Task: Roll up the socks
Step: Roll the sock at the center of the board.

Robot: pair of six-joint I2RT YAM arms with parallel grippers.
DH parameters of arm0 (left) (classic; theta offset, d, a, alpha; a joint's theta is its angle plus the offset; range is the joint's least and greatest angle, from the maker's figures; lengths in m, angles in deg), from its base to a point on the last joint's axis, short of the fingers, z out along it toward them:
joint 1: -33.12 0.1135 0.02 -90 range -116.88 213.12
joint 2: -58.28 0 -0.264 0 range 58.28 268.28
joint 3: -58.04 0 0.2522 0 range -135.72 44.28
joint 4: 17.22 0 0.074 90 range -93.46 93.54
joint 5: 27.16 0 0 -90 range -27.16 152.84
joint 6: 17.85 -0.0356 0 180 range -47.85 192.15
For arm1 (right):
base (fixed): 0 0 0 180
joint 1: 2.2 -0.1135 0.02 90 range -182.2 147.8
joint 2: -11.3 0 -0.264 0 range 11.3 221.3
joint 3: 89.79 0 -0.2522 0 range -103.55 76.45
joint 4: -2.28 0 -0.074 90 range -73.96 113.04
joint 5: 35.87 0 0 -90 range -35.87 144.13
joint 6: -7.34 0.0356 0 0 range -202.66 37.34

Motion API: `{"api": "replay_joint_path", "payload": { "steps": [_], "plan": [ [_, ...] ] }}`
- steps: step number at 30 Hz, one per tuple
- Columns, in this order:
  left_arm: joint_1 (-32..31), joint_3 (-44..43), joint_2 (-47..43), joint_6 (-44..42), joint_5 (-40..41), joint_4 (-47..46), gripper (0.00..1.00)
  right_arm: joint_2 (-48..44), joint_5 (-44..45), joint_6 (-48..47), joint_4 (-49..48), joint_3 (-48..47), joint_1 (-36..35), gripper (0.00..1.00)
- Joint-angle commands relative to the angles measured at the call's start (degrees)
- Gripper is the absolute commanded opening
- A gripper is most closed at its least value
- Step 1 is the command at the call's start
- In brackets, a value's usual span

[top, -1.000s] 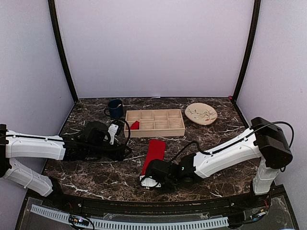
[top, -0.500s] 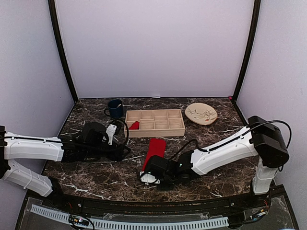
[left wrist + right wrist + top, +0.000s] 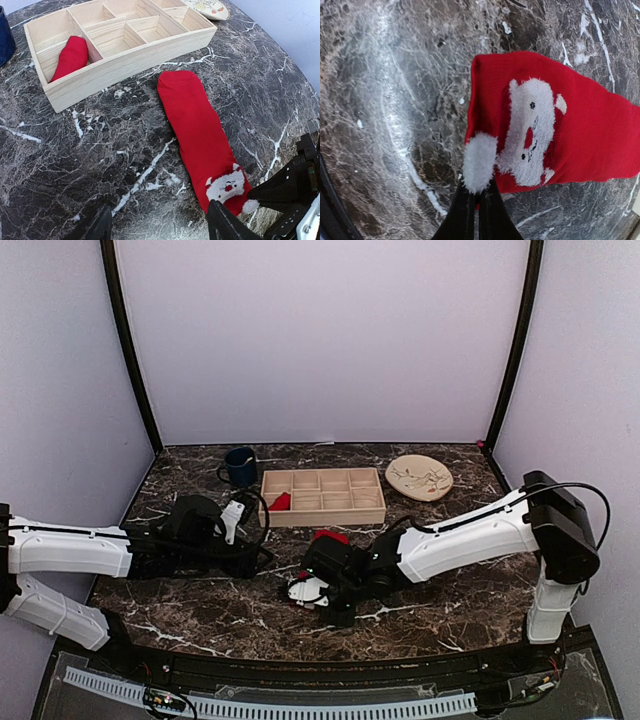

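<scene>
A dark marble-patterned worktop (image 3: 460,590) with white veins fills the floor of a booth. Plain pale lilac walls close its back (image 3: 320,340), left (image 3: 60,390) and right (image 3: 590,370) edges. Black posts (image 3: 128,350) stand at its far corners. Light is soft and even.

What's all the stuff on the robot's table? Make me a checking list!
Surface: dark marbled table, white veins.
Job's things: flat sock lies on the table, Santa end near the arms; second sock sits in a tray compartment.
Clutter: blue mug and tan plate either side of the tray.
Grippers: left gripper open, empty; right gripper shut on the flat sock's pompom end.
Cables: black cable loops by the left arm.
Surroundings: plain pale walls, black posts.
</scene>
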Motion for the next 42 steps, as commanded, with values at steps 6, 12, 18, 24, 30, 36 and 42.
{"api": "replay_joint_path", "payload": {
  "steps": [6, 12, 18, 24, 30, 36, 42],
  "plan": [
    [0.22, 0.81, 0.81, -3.75, -5.99, -0.82, 0.67, -0.08, -20.93, 5.73, 5.39, -4.31, 6.81, 0.00],
    [0.13, 1.35, 1.38, -5.04, -10.35, -0.96, 0.67, 2.15, -30.07, 7.32, 6.30, -5.07, 10.93, 0.00],
    [-0.66, 1.29, 1.43, -8.18, -12.89, 0.04, 0.67, 5.62, -36.61, 8.80, 8.50, -7.51, 13.16, 0.00],
    [-3.88, -0.54, 3.78, -11.32, -12.72, 2.41, 0.67, 8.05, -42.75, 10.77, 9.04, -9.09, 15.47, 0.00],
    [-8.59, -2.96, 6.91, -14.05, -9.81, 5.23, 0.66, 9.01, -47.74, 12.24, 8.48, -9.15, 17.90, 0.00],
    [-9.49, -2.40, 6.81, -15.81, -9.62, 3.88, 0.66, 10.69, -50.76, 13.13, 8.87, -9.68, 19.79, 0.00],
    [-9.89, -3.91, 10.17, -18.47, -9.27, 3.33, 0.67, 12.07, -52.76, 13.75, 9.04, -9.64, 20.37, 0.00]
  ]
}}
